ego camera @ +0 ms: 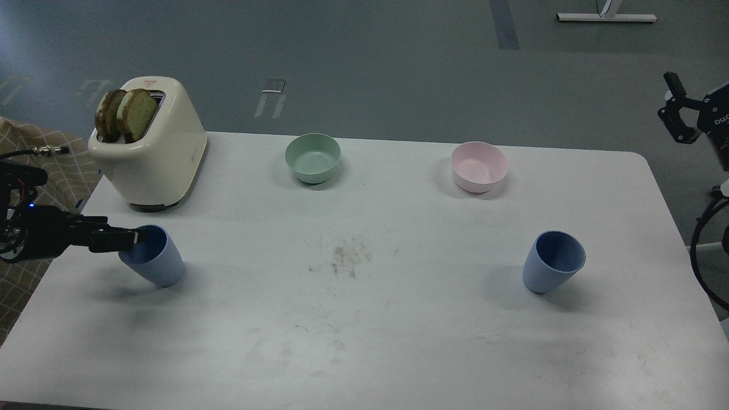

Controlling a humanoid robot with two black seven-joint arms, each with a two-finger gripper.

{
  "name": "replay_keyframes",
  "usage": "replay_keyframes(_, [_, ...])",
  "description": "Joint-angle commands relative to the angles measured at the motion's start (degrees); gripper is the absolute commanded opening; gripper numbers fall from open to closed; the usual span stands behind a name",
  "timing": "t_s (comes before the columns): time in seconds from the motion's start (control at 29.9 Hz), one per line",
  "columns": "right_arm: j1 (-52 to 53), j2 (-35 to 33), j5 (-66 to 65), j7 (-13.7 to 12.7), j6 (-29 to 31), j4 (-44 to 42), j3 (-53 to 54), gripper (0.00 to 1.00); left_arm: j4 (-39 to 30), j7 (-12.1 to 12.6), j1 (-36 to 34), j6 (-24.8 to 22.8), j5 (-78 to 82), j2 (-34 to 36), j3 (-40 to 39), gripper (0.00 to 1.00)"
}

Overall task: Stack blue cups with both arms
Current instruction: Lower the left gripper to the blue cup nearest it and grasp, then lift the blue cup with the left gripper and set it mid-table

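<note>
The left gripper (134,238) pinches the rim of the left blue cup (155,257) (tilted on the tabletop (364,330)); a thin grip could slip. The right gripper (678,111) hangs released, well apart from the right blue cup (552,262).

A cream toaster (156,156) with two bread slices (127,114) stands far left on the white tabletop (364,341); a green bowl (312,158) and pink bowl (479,166) sit behind scattered crumbs (344,256).
</note>
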Motion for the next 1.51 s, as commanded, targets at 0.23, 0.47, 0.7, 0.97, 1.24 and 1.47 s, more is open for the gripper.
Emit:
replay_keyframes(0.23, [-0.1, -0.4, 0.0, 0.0, 0.0, 0.0, 0.0, 1.0, 0.0, 0.0, 0.1, 0.1, 0.0, -0.7, 0.1, 0.92])
replay_keyframes(0.47, [-0.2, -0.3, 0.0, 0.0, 0.0, -0.1, 0.0, 1.0, 0.0, 0.0, 0.4, 0.1, 0.2, -0.9, 0.3, 0.69])
replay_keyframes(0.7, [-0.1, -0.2, 0.0, 0.0, 0.0, -0.1, 0.0, 1.0, 0.0, 0.0, 0.5, 0.1, 0.9, -0.9, 1.4, 0.27])
replay_keyframes(0.97, [-0.2, -0.3, 0.0, 0.0, 0.0, -0.1, 0.0, 1.0, 0.0, 0.0, 0.3, 0.8, 2.7, -1.4, 1.3, 0.0])
replay_keyframes(1.24, [0.1, -0.4, 0.0, 0.0, 0.0, -0.1, 0.2, 1.0, -5.0, 0.0, -4.5, 1.1, 4.0, -0.1, 1.0, 0.0])
replay_keyframes(1.47, [8.2, -0.8, -0.2, -0.1, 0.0, -0.9, -0.1, 1.0, -15.1, 0.0, -14.8, 0.2, 5.8, 0.9, 1.1, 0.0])
